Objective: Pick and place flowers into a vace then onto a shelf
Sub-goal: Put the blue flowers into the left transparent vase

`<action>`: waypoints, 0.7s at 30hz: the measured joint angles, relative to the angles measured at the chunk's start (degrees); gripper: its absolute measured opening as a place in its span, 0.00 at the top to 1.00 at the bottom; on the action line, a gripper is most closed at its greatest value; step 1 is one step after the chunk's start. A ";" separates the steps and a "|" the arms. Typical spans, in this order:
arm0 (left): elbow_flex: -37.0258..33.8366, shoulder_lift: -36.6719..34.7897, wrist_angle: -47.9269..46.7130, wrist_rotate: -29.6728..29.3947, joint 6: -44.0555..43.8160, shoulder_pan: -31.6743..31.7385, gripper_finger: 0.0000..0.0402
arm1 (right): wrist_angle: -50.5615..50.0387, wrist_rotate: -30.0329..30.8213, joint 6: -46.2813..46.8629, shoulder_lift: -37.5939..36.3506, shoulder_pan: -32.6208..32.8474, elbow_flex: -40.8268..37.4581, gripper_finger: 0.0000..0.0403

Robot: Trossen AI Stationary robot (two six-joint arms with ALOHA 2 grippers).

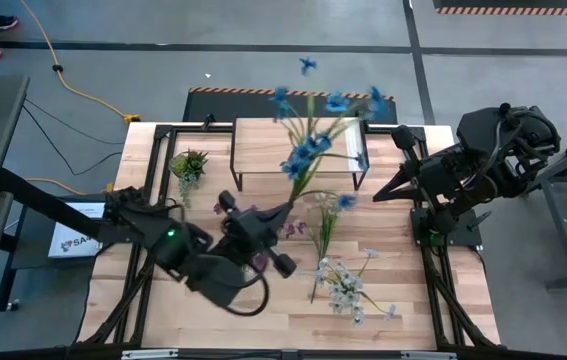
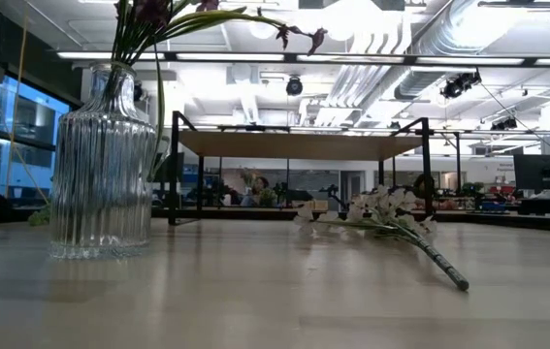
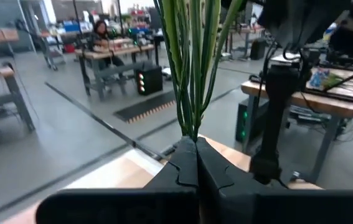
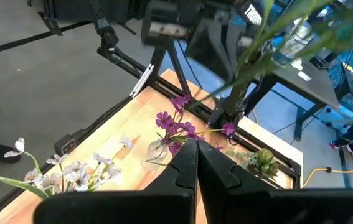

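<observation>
Over table (image 1: 213, 300): blue flowers (image 1: 308, 150) clamped btwn L fingers (image 3: 182, 168)

Left gripper (image 1: 285, 210) raised mid-table, jaws clamped; right gripper (image 1: 378, 194) waits, jaws shut

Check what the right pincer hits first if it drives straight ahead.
Probably the purple flowers in the glass vase, dead ahead of the right pincer, whose tips are shut. Depth is unclear.

Bright overhead ceiling lights (image 2: 352, 19), glare, motion-blurred blue flowers (image 1: 313, 125).
</observation>
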 joint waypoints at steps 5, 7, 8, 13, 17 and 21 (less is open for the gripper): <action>0.00 -1.29 3.05 -6.39 5.94 -3.86 0.94 | -0.02 0.06 0.70 -0.01 0.01 0.01 1.00; 0.00 -1.59 4.54 -8.89 8.61 -5.72 0.94 | -0.02 0.07 0.72 0.00 0.00 0.02 1.00; 0.00 -1.63 5.38 -10.18 9.77 -6.61 0.94 | -0.02 0.09 0.81 0.00 0.02 0.00 1.00; 0.00 -1.67 8.67 -11.82 14.67 -11.05 0.94 | -0.02 3.03 3.40 0.67 0.01 -0.01 1.00; 0.00 -1.67 9.50 -11.84 15.10 -13.86 0.94 | -0.11 4.86 4.55 2.14 0.00 -0.09 1.00; -0.02 -1.67 9.14 -11.81 15.04 -16.68 0.94 | -0.11 5.38 4.39 4.02 0.00 -0.11 1.00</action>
